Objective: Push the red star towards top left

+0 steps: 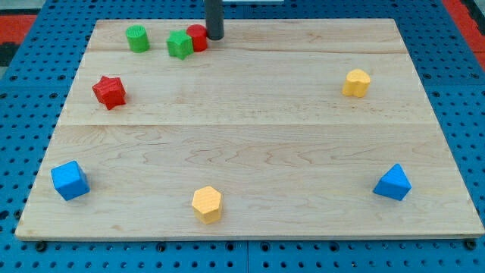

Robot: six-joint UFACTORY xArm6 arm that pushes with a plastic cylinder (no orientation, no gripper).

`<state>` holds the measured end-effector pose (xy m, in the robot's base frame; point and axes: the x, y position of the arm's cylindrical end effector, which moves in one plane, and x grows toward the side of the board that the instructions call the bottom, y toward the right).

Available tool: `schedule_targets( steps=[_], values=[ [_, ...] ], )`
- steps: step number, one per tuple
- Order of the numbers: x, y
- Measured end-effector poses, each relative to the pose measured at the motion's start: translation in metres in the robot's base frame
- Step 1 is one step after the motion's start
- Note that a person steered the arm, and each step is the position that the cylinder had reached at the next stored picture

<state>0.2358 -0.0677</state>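
Red star (109, 92) is sitting near the board's left edge, well apart from my tip (215, 36), which is touching the red cylinder (198, 37) at the view's top, carrying no jaws. Approaching from the star's lower right is looking wise.

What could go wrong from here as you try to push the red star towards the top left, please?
My tip sits at the view's top, right beside the red cylinder and green star, so leaving carelessly could drag them. The red star already lies near the board's left edge; an off-centre push might spin it or slide it off. The green cylinder stands towards the top left and could be struck.
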Motion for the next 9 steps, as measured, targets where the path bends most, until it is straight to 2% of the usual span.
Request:
schedule_targets(
  steps=[1,2,3,4,5,6,7,8,9],
  values=[
    [0.006,-0.024],
    [0.067,-0.008],
    [0.143,-0.027],
    [0.161,-0.069],
    [0.161,-0.099],
    [0.181,-0.097],
    [0.22,-0.104],
    [0.197,-0.135],
    [0.153,-0.138]
  ],
)
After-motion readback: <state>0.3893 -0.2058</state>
